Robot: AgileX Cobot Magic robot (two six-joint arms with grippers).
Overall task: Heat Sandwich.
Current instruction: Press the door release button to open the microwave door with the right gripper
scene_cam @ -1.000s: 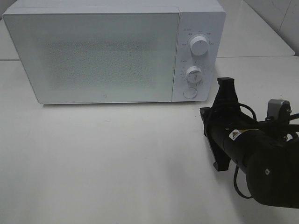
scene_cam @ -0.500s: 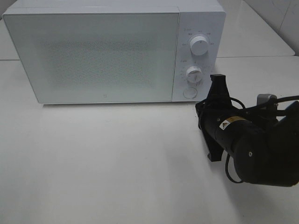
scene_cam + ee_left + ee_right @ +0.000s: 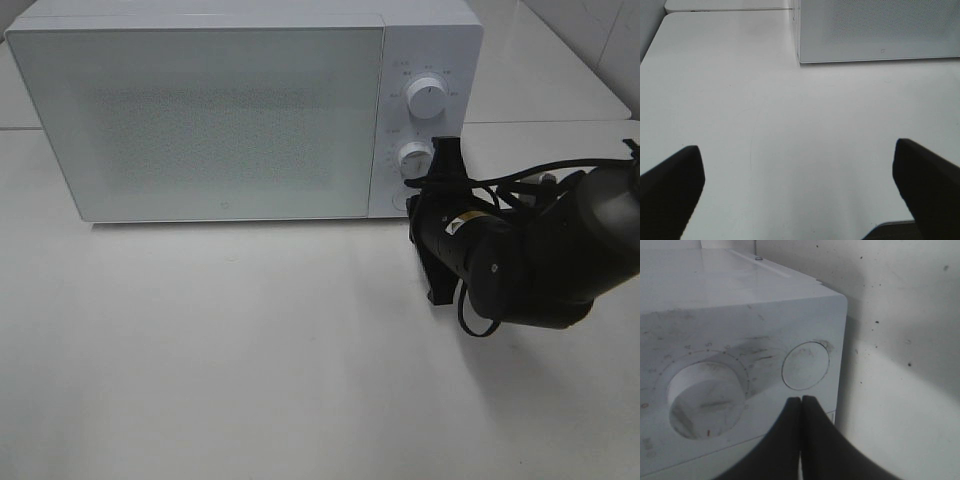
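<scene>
- One worktop (image 3: 200,350) is seen, white, and no food or plate is shown on the part in view.
- One microwave (image 3: 220,120) is stood at the far side of the worktop, with its one door (image 3: 200,130) shut. Nothing can be made out through the frosted, speckled panel.
- One arm is shown in the high view, at the right. Its right gripper (image 3: 801,402) is pointed at the control panel on the microwave's right, with the jaws pressed together and nothing pinched between them.
- The left gripper (image 3: 796,147) is shown in its own wrist view only. Its jaws are spread wide over bare worktop, near the microwave's left corner, and nothing is held.
- Two knobs are counted on the panel, the upper knob (image 3: 427,98) and the lower knob (image 3: 413,158).
- One round button (image 3: 806,365) is set below the lower knob. The closed jaw tips are placed just in front of it, and whether it is touched cannot be told.
- The sandwich is not seen in any view, so none is counted, and no plate either. Whether it lies behind the shut door or off to one side cannot be told.
- Progress is judged uncertain: a press of the round button appears to be in hand. If the door is released by it, nearly everything is left: opening, loading, shutting and setting the time. No finished heating is shown.
</scene>
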